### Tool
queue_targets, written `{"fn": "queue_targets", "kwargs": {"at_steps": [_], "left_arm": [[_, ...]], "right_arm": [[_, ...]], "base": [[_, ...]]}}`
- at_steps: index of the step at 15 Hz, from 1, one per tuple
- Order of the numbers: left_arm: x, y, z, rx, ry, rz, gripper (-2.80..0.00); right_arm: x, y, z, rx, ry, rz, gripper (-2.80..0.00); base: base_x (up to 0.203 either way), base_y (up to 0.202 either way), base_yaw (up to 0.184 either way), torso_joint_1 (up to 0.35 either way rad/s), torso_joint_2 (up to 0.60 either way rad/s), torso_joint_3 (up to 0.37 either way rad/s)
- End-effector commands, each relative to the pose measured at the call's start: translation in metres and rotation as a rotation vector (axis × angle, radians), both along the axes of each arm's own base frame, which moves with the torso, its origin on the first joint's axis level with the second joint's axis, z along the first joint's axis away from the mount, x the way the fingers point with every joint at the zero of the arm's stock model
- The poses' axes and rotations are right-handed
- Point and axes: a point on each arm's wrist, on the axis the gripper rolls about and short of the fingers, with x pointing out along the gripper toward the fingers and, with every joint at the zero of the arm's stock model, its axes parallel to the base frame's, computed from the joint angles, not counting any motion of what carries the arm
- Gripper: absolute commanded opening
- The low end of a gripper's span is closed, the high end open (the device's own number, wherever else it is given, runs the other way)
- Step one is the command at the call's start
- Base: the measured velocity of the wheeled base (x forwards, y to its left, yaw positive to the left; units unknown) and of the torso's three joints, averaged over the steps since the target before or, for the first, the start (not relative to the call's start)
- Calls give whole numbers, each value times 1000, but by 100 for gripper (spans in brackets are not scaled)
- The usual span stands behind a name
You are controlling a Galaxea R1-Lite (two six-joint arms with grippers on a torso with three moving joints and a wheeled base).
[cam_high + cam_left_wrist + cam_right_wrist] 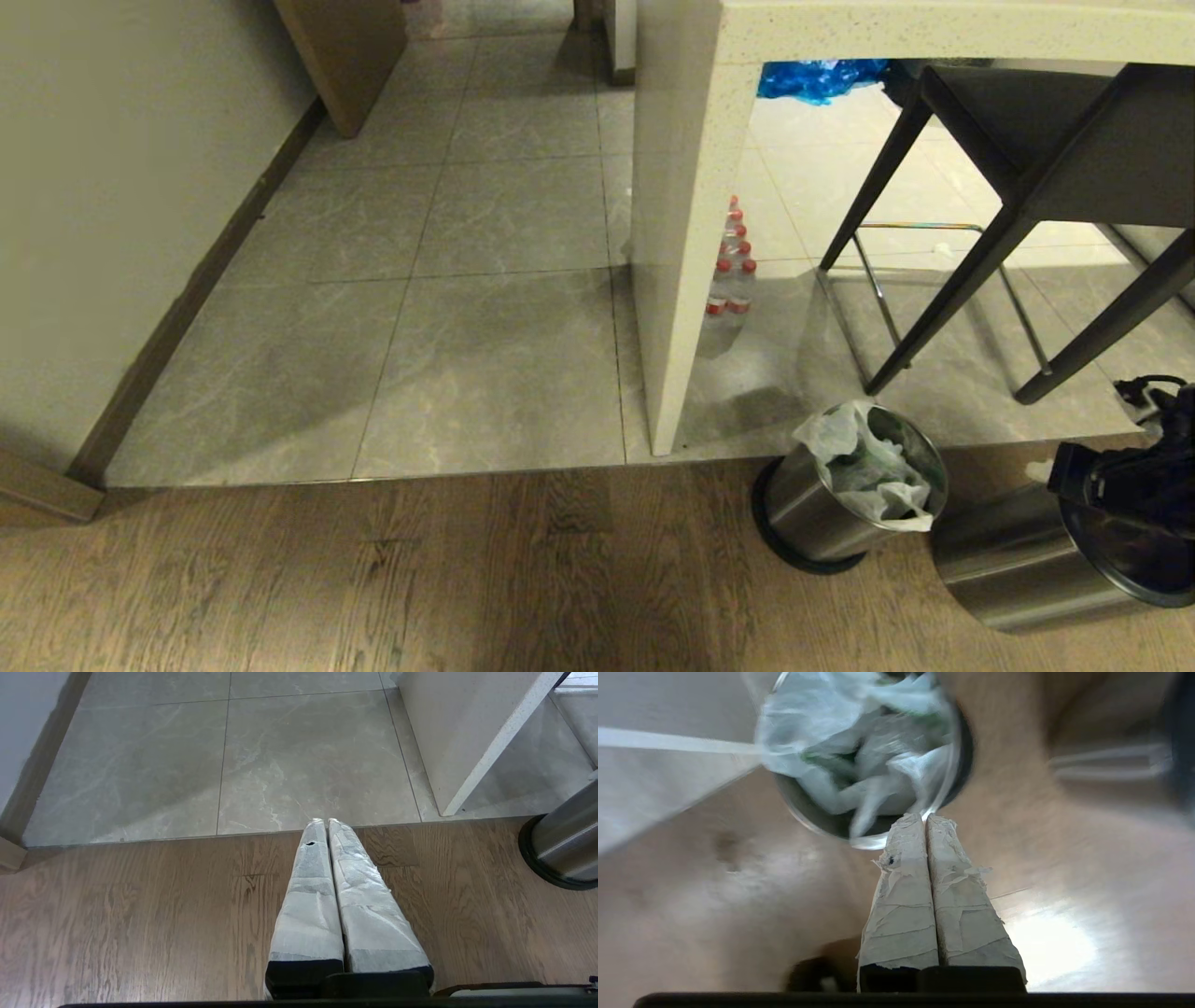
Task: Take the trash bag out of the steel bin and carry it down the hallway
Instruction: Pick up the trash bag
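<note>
Standing on wood floor: 2 steel bins (822, 513); 1 trash bag (868, 462).

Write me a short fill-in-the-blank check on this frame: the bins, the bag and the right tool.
1. The trash bag sits inside the steel ____.
2. The right tool has its fingers ____, holding nothing.
3. The steel bin stands on the ____ floor, beside the tiles.
4. Under the counter stand bottles with ____ caps.

Missing words: bin; shut; wooden; red

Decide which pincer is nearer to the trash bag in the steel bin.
Right. The right pincer hangs shut at the steel bin, just short of the trash bag. The left pincer hangs shut over bare wood floor, well aside.
</note>
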Motion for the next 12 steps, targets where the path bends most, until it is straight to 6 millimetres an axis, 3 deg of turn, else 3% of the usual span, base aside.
{"fn": "queue_targets", "kwargs": {"at_steps": [1,4,12], "left_arm": [[0,0,0,0,0,0,-280],[0,0,0,0,0,0,-280],[0,0,0,0,0,0,-280]], "right_arm": [[5,8,-7,38,19,11,-280],[7,19,-17,38,48,59,-280],[12,16,-22,50,9,28,-280]], "base": [[0,0,0,0,0,0],[0,0,0,0,0,0],[0,0,0,0,0,0]]}}
